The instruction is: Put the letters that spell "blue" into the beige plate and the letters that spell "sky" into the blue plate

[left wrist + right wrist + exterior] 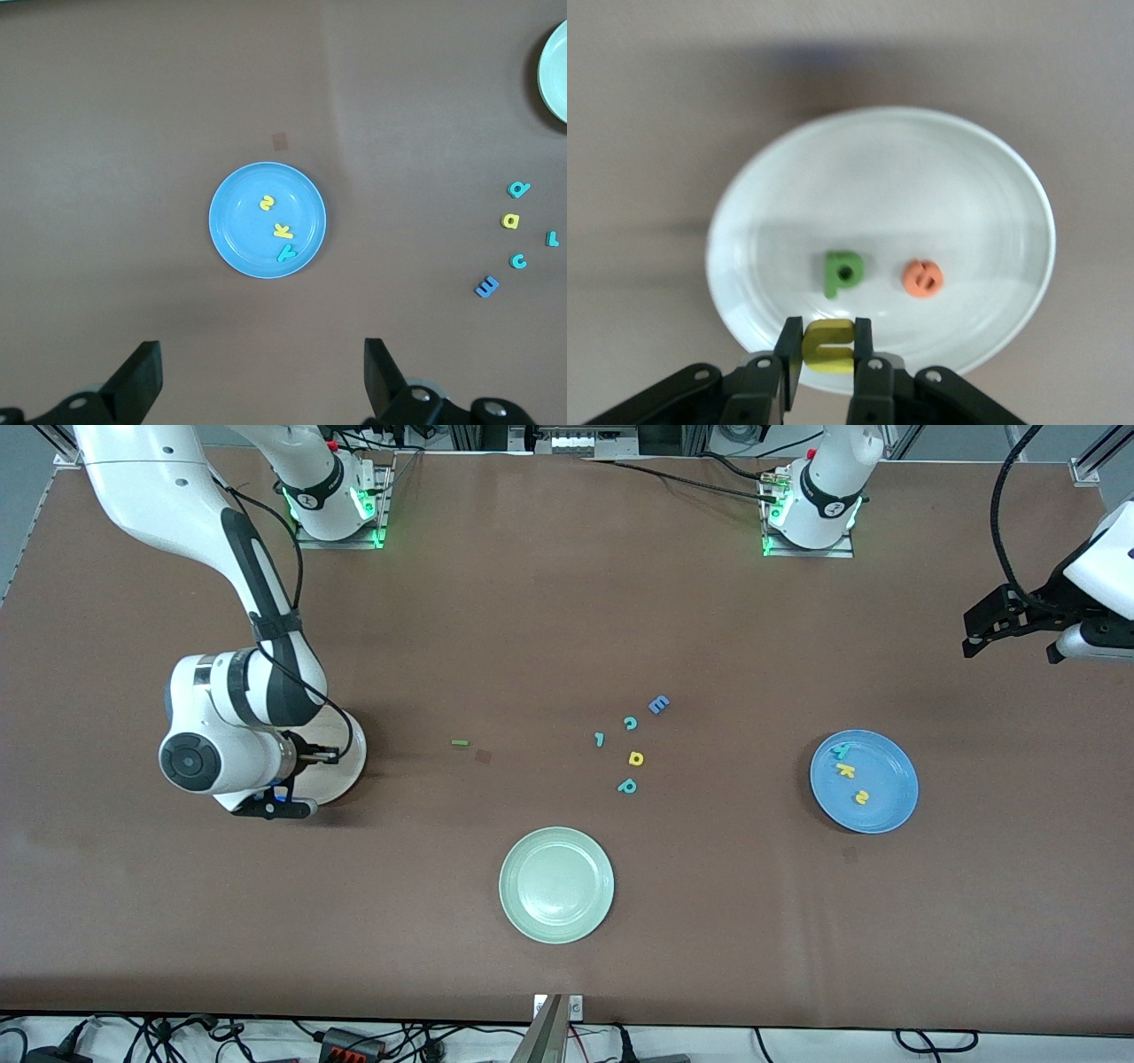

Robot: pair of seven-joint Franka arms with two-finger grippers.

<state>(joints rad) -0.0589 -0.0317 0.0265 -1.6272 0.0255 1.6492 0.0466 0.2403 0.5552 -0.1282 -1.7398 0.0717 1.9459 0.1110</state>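
Even overhead light, soft shadows — the right wrist view looks blurred, perhaps out of focus.

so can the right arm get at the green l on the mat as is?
Probably not yet: the right tool is shut on the yellow u over the beige plate. The green l lies bare on the table with nothing around it, so it looks reachable after release.

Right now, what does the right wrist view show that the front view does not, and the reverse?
Only the right wrist view shows the right gripper shut on the yellow u over the beige plate, with the green b and orange e in it. Only the front view shows the blue plate holding s, k, y, the green plate, the green l, the loose letters, and the waiting left gripper, open. Both share the beige plate and brown table.
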